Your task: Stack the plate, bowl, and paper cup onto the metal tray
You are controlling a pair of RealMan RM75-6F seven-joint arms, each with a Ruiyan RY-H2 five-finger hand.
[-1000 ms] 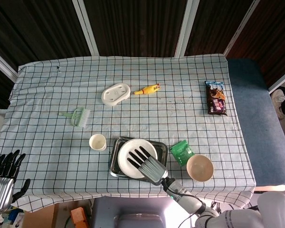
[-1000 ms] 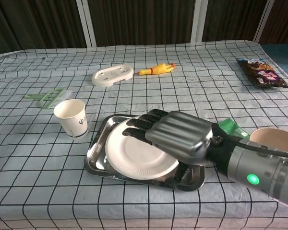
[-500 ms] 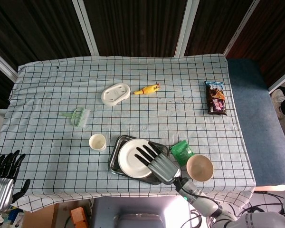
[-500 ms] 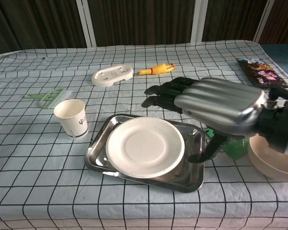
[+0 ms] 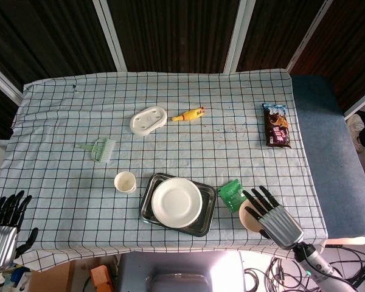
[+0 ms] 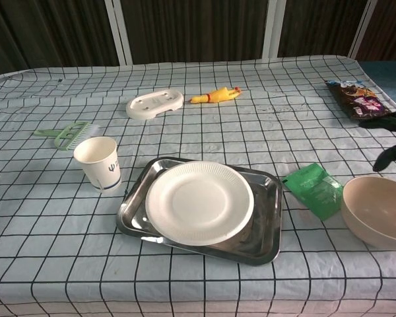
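Observation:
A white paper plate [image 5: 176,202] [image 6: 199,201] lies on the metal tray [image 5: 208,198] [image 6: 267,224] near the table's front edge. The paper cup [image 5: 125,182] [image 6: 98,162] stands upright just left of the tray. The beige bowl [image 5: 248,216] [image 6: 376,211] sits right of the tray, beyond a green packet. My right hand [image 5: 274,218] hovers over the bowl's right side, open, fingers spread, holding nothing; only dark fingertips [image 6: 389,157] show at the chest view's right edge. My left hand [image 5: 5,228] hangs open off the table's front left corner.
A green packet [image 5: 233,194] [image 6: 313,187] lies between tray and bowl. Farther back are a green brush [image 5: 98,148], a white soap dish [image 5: 148,120], a yellow rubber chicken [image 5: 188,115] and a dark snack bag [image 5: 276,125]. The table's right edge runs just past the bowl.
My right hand has let go of the plate, now lying flat on the tray, and moved right to hover over the bowl. The left hand has not moved.

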